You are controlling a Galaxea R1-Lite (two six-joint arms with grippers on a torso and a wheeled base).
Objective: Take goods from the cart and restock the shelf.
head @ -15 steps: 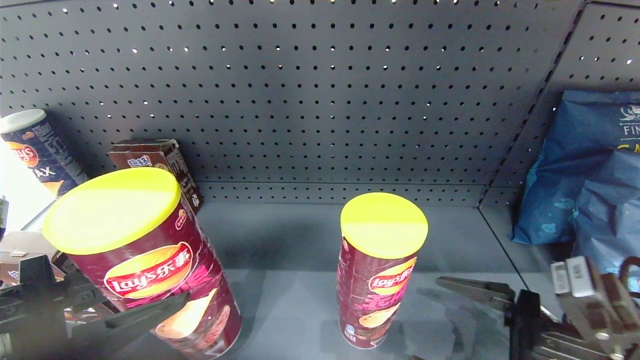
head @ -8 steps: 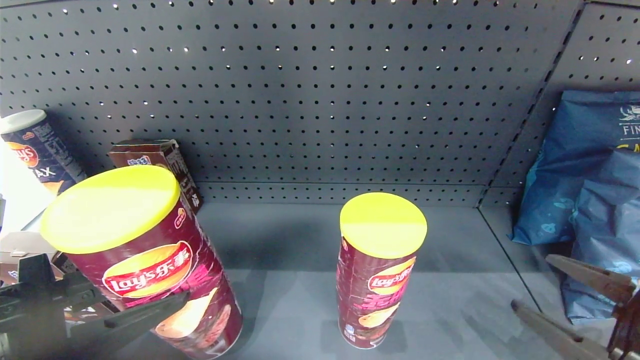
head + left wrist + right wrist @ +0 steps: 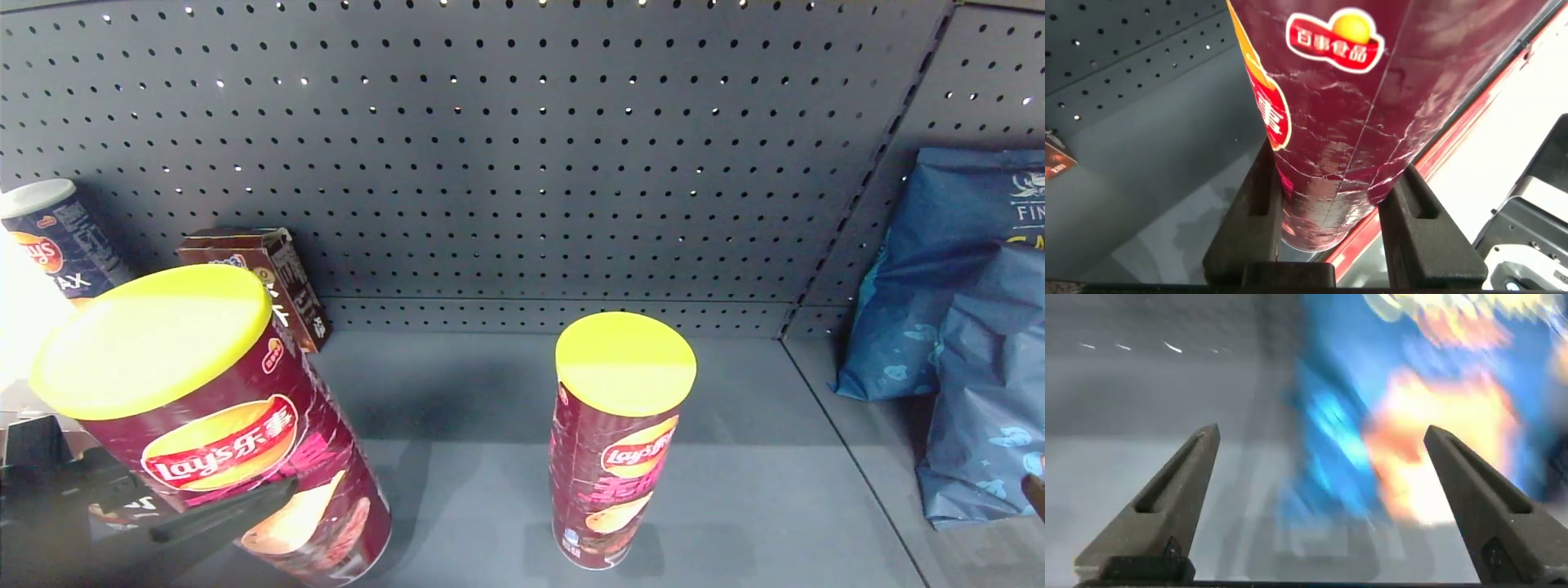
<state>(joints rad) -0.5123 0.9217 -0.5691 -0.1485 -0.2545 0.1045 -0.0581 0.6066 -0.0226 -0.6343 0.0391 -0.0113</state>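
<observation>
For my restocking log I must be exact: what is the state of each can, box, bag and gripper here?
held can: tilted, lid on.
left gripper: shut on held can.
middle can: upright, lid on, free on shelf.
dark blue can: lid on, back left.
brown box: standing, closed.
blue bags: standing, crumpled.
right gripper: open, empty.

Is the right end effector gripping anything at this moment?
No, the right end effector is spread wide open with nothing held inside it.
</observation>
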